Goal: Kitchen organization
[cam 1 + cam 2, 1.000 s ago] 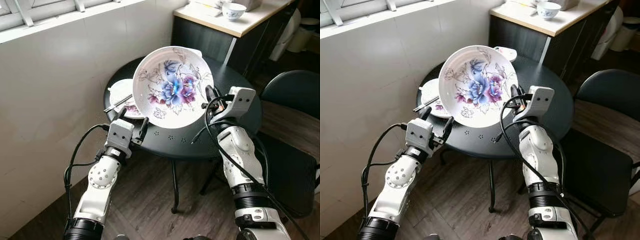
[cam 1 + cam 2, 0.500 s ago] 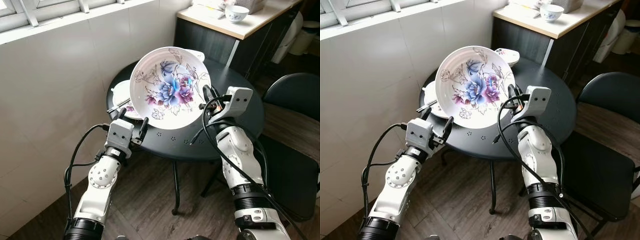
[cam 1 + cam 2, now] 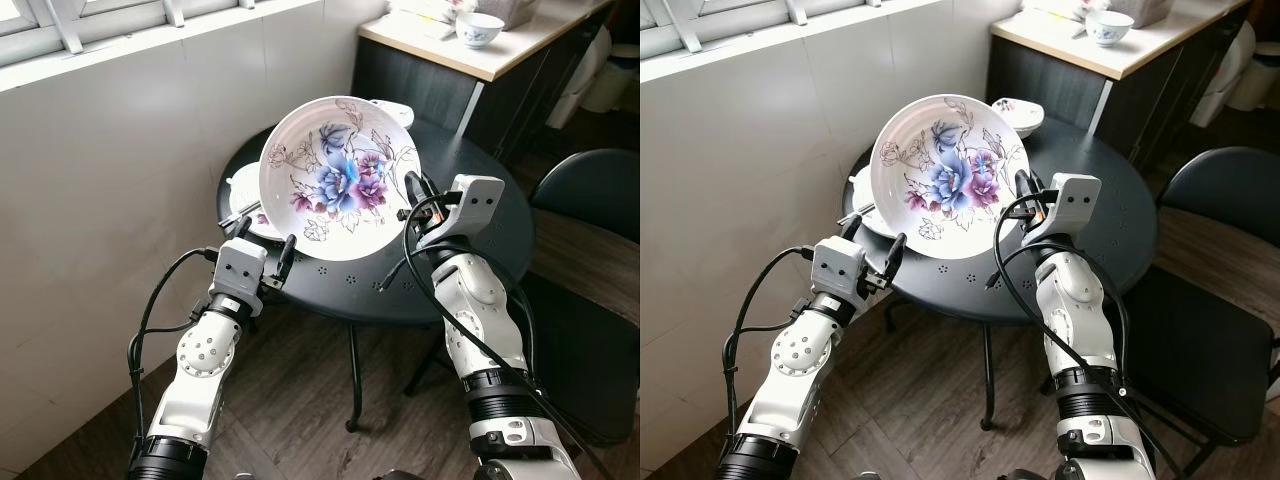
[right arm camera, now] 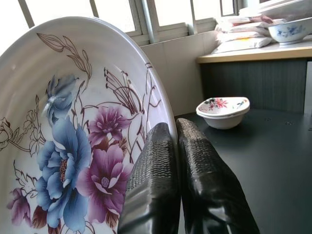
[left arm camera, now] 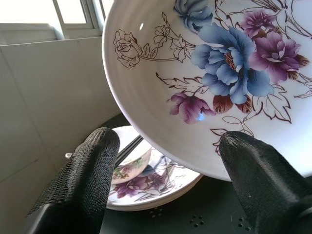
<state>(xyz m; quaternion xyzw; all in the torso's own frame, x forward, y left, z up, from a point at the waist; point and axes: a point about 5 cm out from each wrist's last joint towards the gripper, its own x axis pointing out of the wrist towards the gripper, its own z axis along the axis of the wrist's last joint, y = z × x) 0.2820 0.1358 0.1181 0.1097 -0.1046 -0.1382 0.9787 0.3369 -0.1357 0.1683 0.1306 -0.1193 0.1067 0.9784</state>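
Your right gripper is pinching the rim of the big floral plate, its two black fingers pressed close together with the plate's edge caught between them. The plate is lifted clear of the round black table and tilted steeply, its painted face turned toward you and its upper edge leaning toward the white tiled wall. Its lower edge hangs just above the tabletop, over the near-left part of the table.

Your left gripper sits below and to the left of the plate, at the table's near-left edge, fingers spread wide and holding nothing. In the left wrist view the plate's lower rim passes above the gap between those fingers without touching them.

Behind the lifted plate, on the table's left side near the wall, lies a stack of floral dishes with a pair of chopsticks resting across it. A small floral bowl stands at the far edge of the table, well apart from your right gripper. The right half of the tabletop is bare dark surface.

Past the table stands a dark cabinet with a light countertop carrying a blue-patterned bowl. A dark chair stands to your right, close to the table's edge.
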